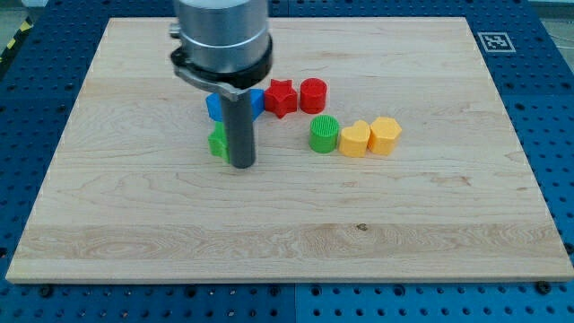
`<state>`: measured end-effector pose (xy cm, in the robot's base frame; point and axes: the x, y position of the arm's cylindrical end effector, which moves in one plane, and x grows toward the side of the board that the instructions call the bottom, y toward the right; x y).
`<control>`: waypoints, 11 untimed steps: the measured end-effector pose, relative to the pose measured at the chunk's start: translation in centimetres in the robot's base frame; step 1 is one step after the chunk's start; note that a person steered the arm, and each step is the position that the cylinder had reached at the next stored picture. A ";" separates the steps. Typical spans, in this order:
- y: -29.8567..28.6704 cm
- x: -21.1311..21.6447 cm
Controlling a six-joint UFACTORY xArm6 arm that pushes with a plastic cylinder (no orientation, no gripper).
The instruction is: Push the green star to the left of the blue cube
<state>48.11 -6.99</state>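
My tip (243,164), the lower end of a straight dark matte rod, is resting on a pale wooden board (134,206) with fine lengthwise grain. It has no jaws to open or close and is holding nothing. A grey metal cylinder with a black collar is carrying the rod from the view's top.

Touching the tip on the view's left, a ridged green plastic star (218,141) is peeking out, mostly hidden by the rod. Just above the tip, a smooth blue plastic cube (215,105) is sitting partly behind it. To the view's right are lying a red star (281,98), a red cylinder (313,95), a ribbed green cylinder (324,134) and two yellow blocks (370,136), a heart and a hexagon.

The board is lying on a blue perforated table (547,108).
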 end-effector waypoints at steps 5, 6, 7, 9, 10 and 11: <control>1.7 -2.5; -0.1 -2.5; -0.6 -2.5; -0.9 0.4; -2.3 -2.0; -4.2 -2.9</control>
